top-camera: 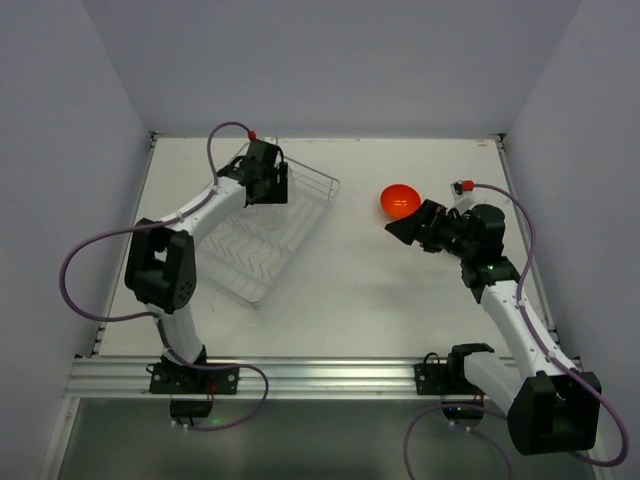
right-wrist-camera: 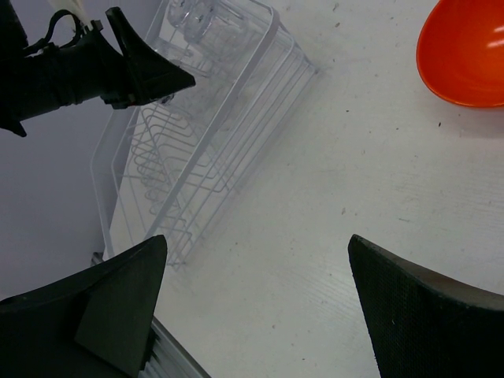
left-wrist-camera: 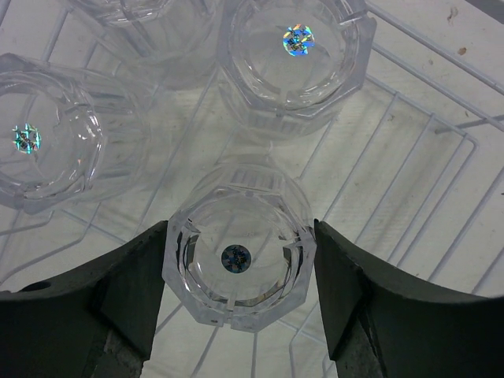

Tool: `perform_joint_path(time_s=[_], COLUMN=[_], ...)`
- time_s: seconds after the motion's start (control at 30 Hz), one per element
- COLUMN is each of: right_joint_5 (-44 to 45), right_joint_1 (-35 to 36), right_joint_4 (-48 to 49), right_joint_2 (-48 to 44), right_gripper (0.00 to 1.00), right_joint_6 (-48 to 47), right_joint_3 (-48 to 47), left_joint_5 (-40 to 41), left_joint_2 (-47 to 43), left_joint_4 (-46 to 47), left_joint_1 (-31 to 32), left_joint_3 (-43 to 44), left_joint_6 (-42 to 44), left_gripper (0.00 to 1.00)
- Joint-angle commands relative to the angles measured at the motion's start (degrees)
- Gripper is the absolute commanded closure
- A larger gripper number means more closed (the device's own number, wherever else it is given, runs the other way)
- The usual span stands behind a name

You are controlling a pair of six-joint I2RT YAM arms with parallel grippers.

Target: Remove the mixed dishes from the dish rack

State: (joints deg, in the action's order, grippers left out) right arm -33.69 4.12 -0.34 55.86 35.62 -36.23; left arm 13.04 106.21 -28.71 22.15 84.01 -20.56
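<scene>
The silver wire dish rack (top-camera: 318, 190) lies on the left of the table. My left gripper (top-camera: 267, 188) reaches into its far end. In the left wrist view the gripper (left-wrist-camera: 240, 230) has one finger against each side of a clear tumbler (left-wrist-camera: 239, 266) standing on the rack wires (left-wrist-camera: 409, 157). Two more tumblers (left-wrist-camera: 293, 59) (left-wrist-camera: 47, 142) stand beyond it, and a further one (left-wrist-camera: 134, 9) is cut by the top edge. The orange bowl (top-camera: 399, 201) sits on the table. My right gripper (top-camera: 400, 228) is open and empty just in front of it. The plate is not in view.
In the right wrist view my right gripper (right-wrist-camera: 256, 244) hangs over bare table, with the orange bowl (right-wrist-camera: 465, 55) at the top right, the rack (right-wrist-camera: 197, 134) to the left and the left arm (right-wrist-camera: 87, 67) above it. Walls enclose the table on three sides.
</scene>
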Motion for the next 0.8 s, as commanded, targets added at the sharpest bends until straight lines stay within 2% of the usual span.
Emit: perform_joint_path(time_s=[0.0,0.23,0.37,0.53,0.6,0.67,0.77], right_joint_5=[1.43,1.88,0.30,-7.34,-10.32,-15.69,-16.93], right_joint_1=[0.27,0.36,0.27,0.97,2.11,3.43,8.78], right_joint_4=[1.31,1.22,2.96,9.73,15.78,21.66,25.20], right_joint_2=[-0.40,-0.40,-0.48,-0.57,-0.49,0.04,-0.74], right_gripper=[0.01,0.01,0.01,0.01,0.01,0.01,0.01], right_joint_6=[-0.20,-0.20,-0.11,2.53,4.19,4.99,4.91], right_joint_3=[-1.39,-1.39,-0.95,1.15,2.21,3.00,2.74], left_joint_5=[-2.40,-4.07,-6.18,-12.33,-15.84,-19.52,-28.83], left_joint_2=[-6.27,-11.20,-16.98,-25.69,-30.35,-35.25,-40.62], left_joint_4=[3.57,3.84,4.71,10.32,12.18,16.56,23.25], left_joint_1=[0.35,0.61,0.88,1.23,1.23,1.23,1.31], left_joint_3=[-0.42,-1.56,-2.71,-8.05,-10.26,-14.73,-21.68], left_joint_6=[-0.98,-0.45,-1.41,-3.87,-5.19,-8.43,-15.02], left_gripper=[1.00,1.00,1.00,1.00,1.00,1.00,1.00])
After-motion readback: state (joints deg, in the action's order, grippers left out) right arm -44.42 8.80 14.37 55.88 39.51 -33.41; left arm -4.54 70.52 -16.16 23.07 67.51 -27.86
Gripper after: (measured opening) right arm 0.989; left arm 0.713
